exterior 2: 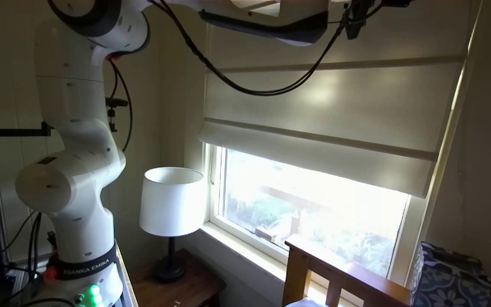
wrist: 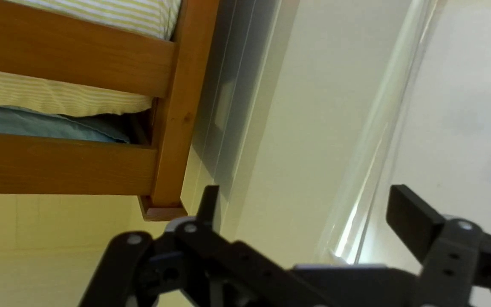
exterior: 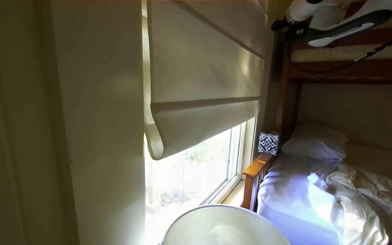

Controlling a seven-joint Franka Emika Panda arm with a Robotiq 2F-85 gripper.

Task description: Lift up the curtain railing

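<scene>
My jaws gape wide, nothing between. Curtain railing (exterior 2: 326, 108) hangs across upper window (exterior 2: 313, 213), hem (exterior 2: 322, 157) below me. Slack cable (exterior 2: 262, 93) could snag fabric if I sweep down carelessly; bunk post (wrist: 181, 106) risks knock if I swing wide.

Roman blind (exterior 2: 335, 113): cream-beige, darker bands along the folds
Robotiq gripper (wrist: 304, 194): black
Franka Emika arm (exterior 2: 75, 175): white with black sections
Base lights (exterior 2: 96, 295): green
Lampshade (exterior 2: 172, 204): white
Lamp stand (exterior 2: 170, 268): black
Bunk-bed frame (wrist: 182, 106): orange-brown
Bunk bedding (wrist: 66, 98): yellow-and-white stripes
Patterned box (exterior: 268, 143): dark-and-white floral motifs
</scene>
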